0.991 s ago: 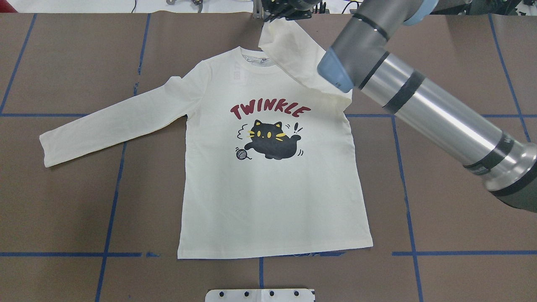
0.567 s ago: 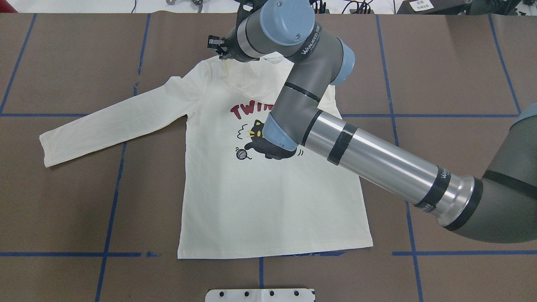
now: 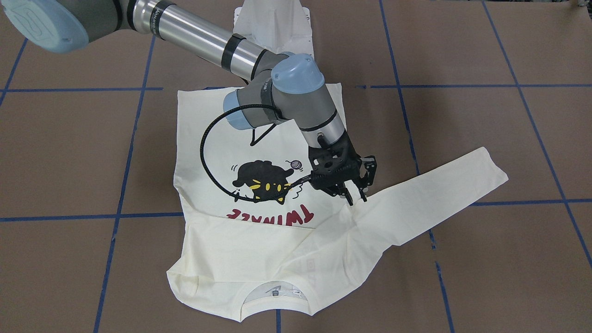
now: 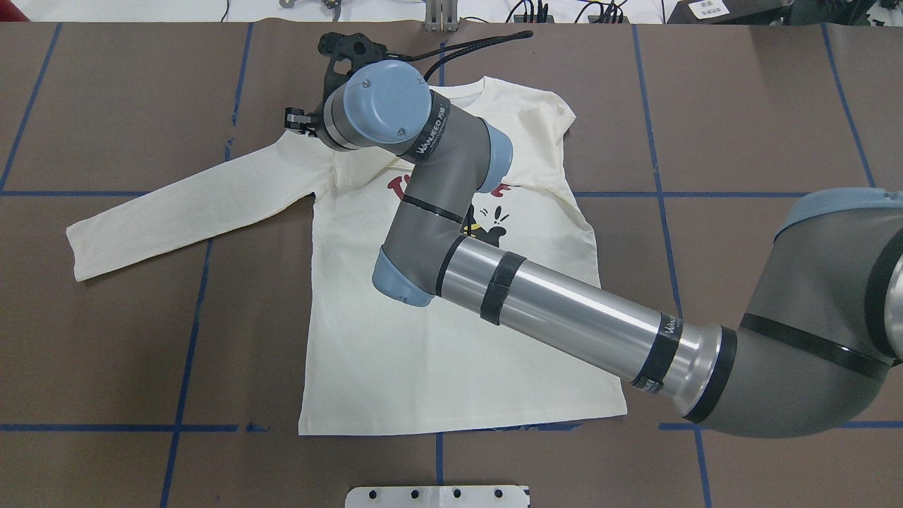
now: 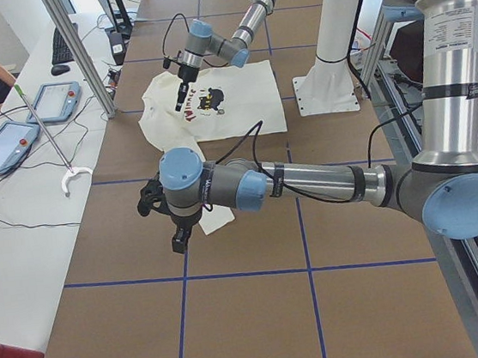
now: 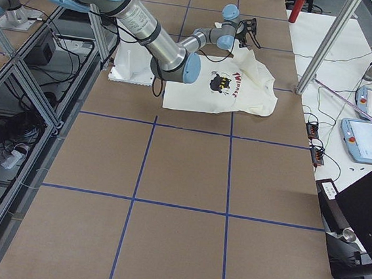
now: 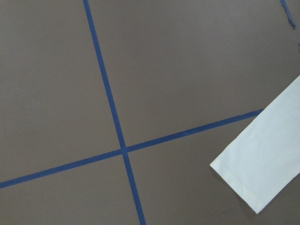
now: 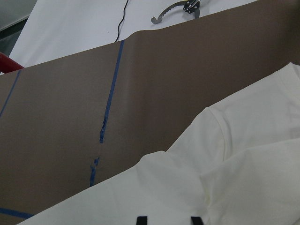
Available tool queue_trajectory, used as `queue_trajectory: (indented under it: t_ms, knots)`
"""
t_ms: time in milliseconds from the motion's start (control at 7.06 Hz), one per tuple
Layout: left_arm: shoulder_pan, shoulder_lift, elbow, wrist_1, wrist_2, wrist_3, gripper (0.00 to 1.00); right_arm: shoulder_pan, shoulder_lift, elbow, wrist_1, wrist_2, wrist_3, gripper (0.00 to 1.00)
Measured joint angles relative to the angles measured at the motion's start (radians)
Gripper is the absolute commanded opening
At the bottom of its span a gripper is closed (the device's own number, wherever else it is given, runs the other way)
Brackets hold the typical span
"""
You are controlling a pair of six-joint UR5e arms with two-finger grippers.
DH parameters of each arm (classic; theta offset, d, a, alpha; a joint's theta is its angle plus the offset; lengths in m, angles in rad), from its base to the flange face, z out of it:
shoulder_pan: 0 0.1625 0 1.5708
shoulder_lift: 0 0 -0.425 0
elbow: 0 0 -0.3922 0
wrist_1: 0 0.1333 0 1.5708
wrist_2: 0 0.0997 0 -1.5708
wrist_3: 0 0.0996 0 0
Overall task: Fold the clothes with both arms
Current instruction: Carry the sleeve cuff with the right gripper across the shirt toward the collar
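Brown worktop [image 3: 508, 277] with blue tape lines [image 3: 462, 86] carries the cream T-shirt [image 3: 259, 259], print up, at the middle of the front-facing view. The right tool [image 3: 357, 200] points down at the shoulder of the outstretched sleeve [image 3: 439, 185].

Overhead, the right arm [image 4: 564, 317] crosses the shirt from lower right to upper left.

Exterior left: the left tool [image 5: 176, 236] hangs near that sleeve's end, and I cannot tell if it is released or clenched.

Right wrist: two fingertips [image 8: 141, 220] at the bottom edge stand apart, released, over cloth.
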Motion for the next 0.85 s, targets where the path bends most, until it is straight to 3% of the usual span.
queue_trajectory:
  t_ms: [283, 567, 850]
  knots:
    - [0.0, -0.003, 0.011, -0.001, 0.0, 0.0, 1.0, -0.008, 0.016, -0.015, -0.002, -0.018, 0.009, 1.0]
    - [0.014, -0.008, 0.003, -0.067, 0.01, -0.144, 1.0, -0.004, 0.014, -0.008, -0.067, -0.015, 0.045, 1.0]
    - [0.105, 0.031, 0.0, -0.28, 0.104, -0.445, 1.0, 0.056, -0.05, 0.143, -0.352, 0.097, 0.035, 1.0]
